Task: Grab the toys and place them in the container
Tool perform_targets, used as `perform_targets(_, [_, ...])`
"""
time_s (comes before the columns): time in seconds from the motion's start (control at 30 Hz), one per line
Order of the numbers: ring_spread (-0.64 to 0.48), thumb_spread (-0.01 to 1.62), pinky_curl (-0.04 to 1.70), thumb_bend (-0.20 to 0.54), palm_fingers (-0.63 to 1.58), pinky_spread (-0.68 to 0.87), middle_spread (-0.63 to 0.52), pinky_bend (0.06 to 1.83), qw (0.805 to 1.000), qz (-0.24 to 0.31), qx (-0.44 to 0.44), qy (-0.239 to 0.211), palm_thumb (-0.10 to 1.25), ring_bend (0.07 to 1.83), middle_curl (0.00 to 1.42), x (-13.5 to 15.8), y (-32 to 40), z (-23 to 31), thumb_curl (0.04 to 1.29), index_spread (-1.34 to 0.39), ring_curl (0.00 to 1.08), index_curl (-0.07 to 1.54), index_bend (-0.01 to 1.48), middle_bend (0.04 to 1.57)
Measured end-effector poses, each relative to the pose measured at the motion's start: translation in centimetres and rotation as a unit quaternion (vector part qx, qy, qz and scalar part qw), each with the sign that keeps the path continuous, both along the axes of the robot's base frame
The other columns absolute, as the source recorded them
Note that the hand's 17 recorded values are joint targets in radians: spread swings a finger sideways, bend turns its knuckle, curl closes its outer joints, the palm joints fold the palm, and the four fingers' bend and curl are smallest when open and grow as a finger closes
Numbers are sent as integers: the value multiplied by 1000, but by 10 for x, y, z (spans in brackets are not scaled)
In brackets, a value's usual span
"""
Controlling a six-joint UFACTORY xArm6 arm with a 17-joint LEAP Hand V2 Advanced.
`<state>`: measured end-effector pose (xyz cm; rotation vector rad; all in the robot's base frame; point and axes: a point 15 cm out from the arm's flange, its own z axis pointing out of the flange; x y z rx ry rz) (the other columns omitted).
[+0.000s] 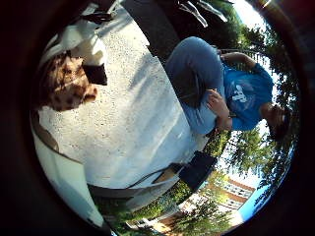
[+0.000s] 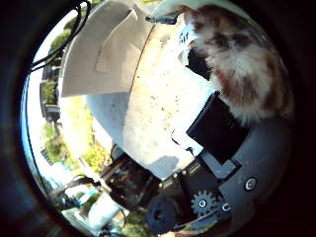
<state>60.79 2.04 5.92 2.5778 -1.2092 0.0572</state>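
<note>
My hand (image 2: 217, 148) is holding a plush toy (image 2: 242, 74), and my fingers are curling round it. The toy is furry, with brown and white patches, and it is lying very close to my palm, pressed against my white and black finger parts (image 1: 91, 59). In the little finger side view the same toy is showing as a spotted brown shape next to a white finger segment.

The container (image 2: 98, 49) is a white open box with plain walls. It is sitting on the pale, speckled table (image 2: 158, 108), a little away from the toy, and I am seeing into it from the side. I cannot tell if anything is lying inside it.

The table is standing outdoors in bright sun, and green trees (image 1: 241, 147) and a building (image 1: 236, 189) are showing beyond its edge.
</note>
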Motion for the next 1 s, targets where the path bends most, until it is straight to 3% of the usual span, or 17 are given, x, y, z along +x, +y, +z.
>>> perform_targets(0.37, [-130, 1194, 764, -17, 783, 150, -282, 1621, 993, -19, 88, 73, 1016, 1495, 1121, -76, 31, 145, 582, -1142, 869, 769, 695, 1247])
perform_targets(0.53, [-130, 1199, 801, -16, 741, 138, -277, 1647, 991, 10, 110, 77, 1011, 1535, 1140, -106, 73, 198, 591, -1178, 875, 901, 694, 1282])
perform_targets(0.83, [-128, 1213, 854, -21, 676, 126, -267, 1675, 982, 89, 149, 74, 964, 1598, 1156, -137, 189, 221, 594, -1213, 873, 1122, 666, 1330])
perform_targets(1.0, [-127, 1219, 878, -18, 648, 117, -262, 1683, 978, 127, 158, 38, 944, 1620, 1159, -135, 255, 216, 591, -1216, 870, 1216, 650, 1354])
